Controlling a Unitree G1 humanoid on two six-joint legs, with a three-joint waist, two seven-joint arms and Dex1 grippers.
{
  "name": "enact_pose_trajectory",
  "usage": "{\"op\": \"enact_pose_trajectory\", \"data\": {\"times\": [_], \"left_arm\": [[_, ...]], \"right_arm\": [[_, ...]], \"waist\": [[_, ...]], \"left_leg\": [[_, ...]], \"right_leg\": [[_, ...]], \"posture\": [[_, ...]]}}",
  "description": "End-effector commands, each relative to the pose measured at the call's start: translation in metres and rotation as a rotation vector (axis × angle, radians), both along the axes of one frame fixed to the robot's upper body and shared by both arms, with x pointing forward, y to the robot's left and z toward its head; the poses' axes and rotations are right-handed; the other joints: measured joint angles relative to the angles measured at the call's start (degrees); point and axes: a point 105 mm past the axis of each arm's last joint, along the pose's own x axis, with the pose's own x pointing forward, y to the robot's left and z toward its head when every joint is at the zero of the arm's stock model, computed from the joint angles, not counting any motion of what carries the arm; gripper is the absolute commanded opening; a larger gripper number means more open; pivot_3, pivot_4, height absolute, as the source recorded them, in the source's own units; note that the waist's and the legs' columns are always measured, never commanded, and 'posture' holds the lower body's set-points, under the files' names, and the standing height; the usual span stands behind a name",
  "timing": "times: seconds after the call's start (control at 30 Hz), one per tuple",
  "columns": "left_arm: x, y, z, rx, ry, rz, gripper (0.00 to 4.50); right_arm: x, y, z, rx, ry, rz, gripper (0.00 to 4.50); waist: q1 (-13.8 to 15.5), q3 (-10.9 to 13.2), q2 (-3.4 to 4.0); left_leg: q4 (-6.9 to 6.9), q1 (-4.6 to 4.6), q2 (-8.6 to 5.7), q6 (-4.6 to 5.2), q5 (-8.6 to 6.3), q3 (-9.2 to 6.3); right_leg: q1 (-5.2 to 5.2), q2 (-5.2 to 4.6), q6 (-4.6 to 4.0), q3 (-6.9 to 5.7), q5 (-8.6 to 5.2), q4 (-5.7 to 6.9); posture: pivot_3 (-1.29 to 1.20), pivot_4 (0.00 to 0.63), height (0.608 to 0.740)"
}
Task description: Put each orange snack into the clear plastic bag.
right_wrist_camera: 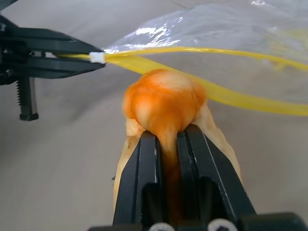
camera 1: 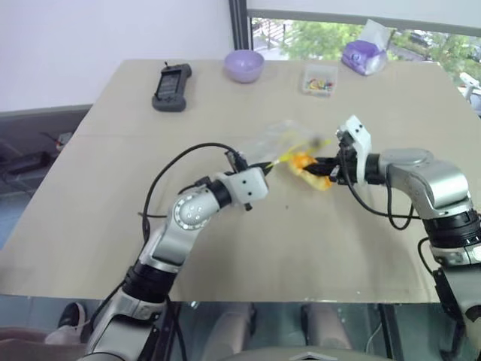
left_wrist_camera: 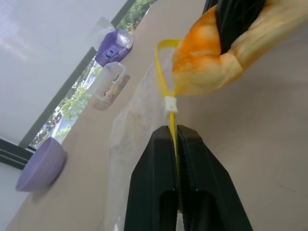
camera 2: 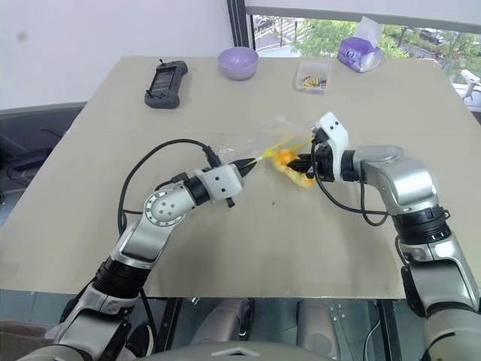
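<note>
Right now your left gripper (left_wrist_camera: pixel 175 139) has its two black fingers pressed together on the yellow zip strip of the clear plastic bag (camera 1: pixel 282 139), pinching it at the white slider end. From the head camera, that gripper sits near the middle of the table (camera 1: pixel 113 210), pointing toward three o'clock, and the bag trails away from it toward one o'clock, crinkled and lifted at the held edge.

Your right gripper (right_wrist_camera: pixel 166 137) is squeezing the orange snack (right_wrist_camera: pixel 163 103) between its fingers; the bun bulges out past the fingertips and is visibly squashed by the grip. It reaches in from three o'clock, pointing toward nine o'clock, so the two grippers face each other. The snack is in the air just beside the bag's yellow strip, right at the mouth; you cannot tell whether any of it has crossed inside.

Toward the far edge of the table, well apart from the grippers, you have a black handheld device (camera 1: pixel 172 86) at eleven o'clock, a purple bowl (camera 1: pixel 244 65) at twelve, and a small clear box (camera 1: pixel 319 79) of colourful bits at one o'clock.
</note>
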Motion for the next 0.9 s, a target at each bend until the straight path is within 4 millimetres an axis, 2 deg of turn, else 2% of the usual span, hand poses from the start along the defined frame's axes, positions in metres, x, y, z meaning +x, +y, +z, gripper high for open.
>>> {"op": "enact_pose_trajectory", "data": {"times": [0.03,0.9], "left_arm": [[-0.007,-0.005,0.011,-0.013,-0.041,-0.043,0.0],[-0.009,-0.003,0.005,0.062,-0.048,-0.094,0.0]], "right_arm": [[0.003,0.003,0.015,0.022,-0.046,0.021,0.01],[0.02,-0.03,0.029,-0.052,-0.093,-0.039,0.01]], "waist": [[0.0,0.0,0.0],[-0.1,0.0,0.01]], "left_leg": [[0.0,0.0,-0.01,0.0,0.0,0.0],[-0.01,0.0,-0.01,0.0,0.0,0.02]], "right_leg": [[0.0,-0.02,0.0,0.0,0.0,0.0],[-0.02,-0.02,0.0,0.01,0.0,0.01]], "posture": [[0.0,0.15,0.74],[0.0,0.15,0.74]]}}
